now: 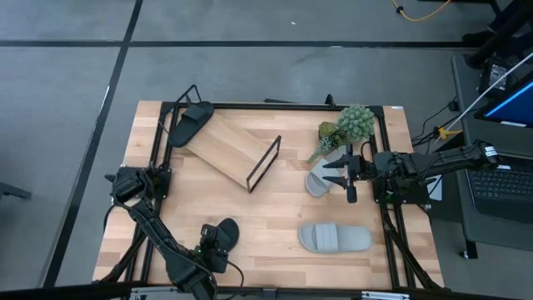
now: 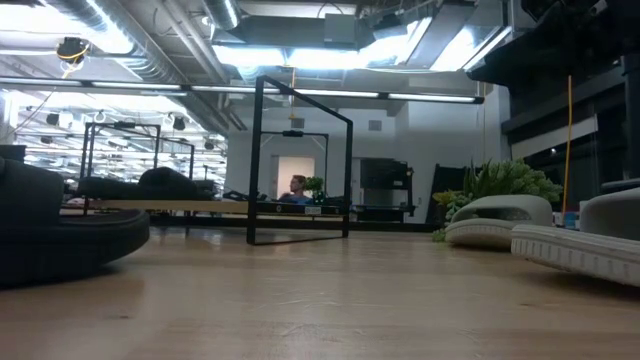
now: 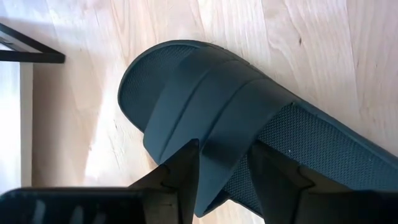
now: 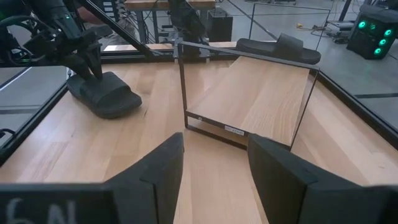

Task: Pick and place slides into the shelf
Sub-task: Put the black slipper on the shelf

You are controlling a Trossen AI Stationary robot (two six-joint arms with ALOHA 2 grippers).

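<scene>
Claw (image 1: pixel 218 242) of the left arm is open at the strap of a black slide (image 1: pixel 221 235) near the surface's front edge. Right claw (image 1: pixel 336 172) hangs open above a grey slide.

left gripper (image 1: pixel 218 239) lowered near table's front edge, right gripper (image 1: pixel 340 172) open, hovering

One black slide (image 1: pixel 189 122) sits on the shelf (image 1: pixel 229 147) at 11 o'clock, another black one (image 1: pixel 221 237) at 7, two grey slides (image 1: pixel 335 238) (image 1: pixel 317 183) at 4.
</scene>
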